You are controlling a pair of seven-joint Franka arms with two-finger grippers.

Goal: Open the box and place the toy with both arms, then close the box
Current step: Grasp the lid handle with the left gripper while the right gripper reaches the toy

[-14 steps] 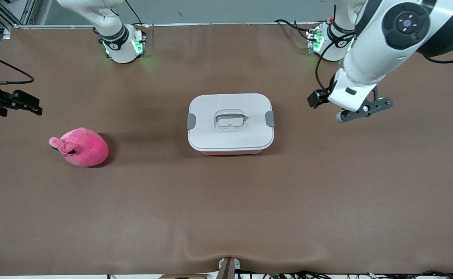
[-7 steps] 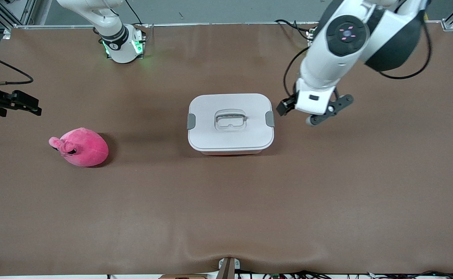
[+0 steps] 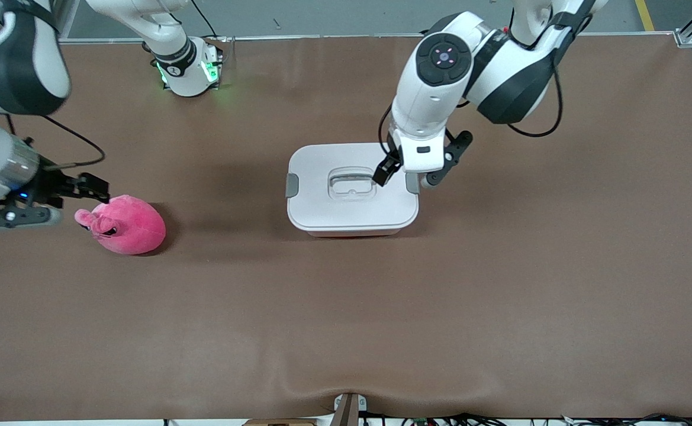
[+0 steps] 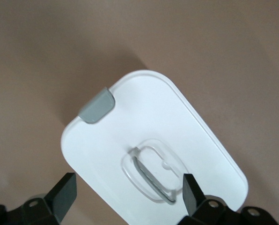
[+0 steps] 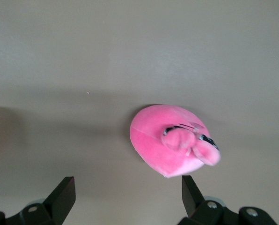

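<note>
Brown worktop (image 3: 346, 307), nothing fancy. Box (image 3: 351, 204) sitting mid-worktop, white lid (image 4: 149, 136) on, grey latch (image 3: 292, 185) at the end facing the right arm. Left end effector (image 3: 408, 171) hanging over the lid's other end, next to the recessed handle (image 3: 351, 183) – fingers (image 4: 64, 192) spread wide, gripping nothing. Pink plush toy (image 3: 124, 225) resting toward the right arm's end, well apart from the box. Right end effector (image 3: 94, 188) up over the toy's snout end – also wide open, empty.
</note>
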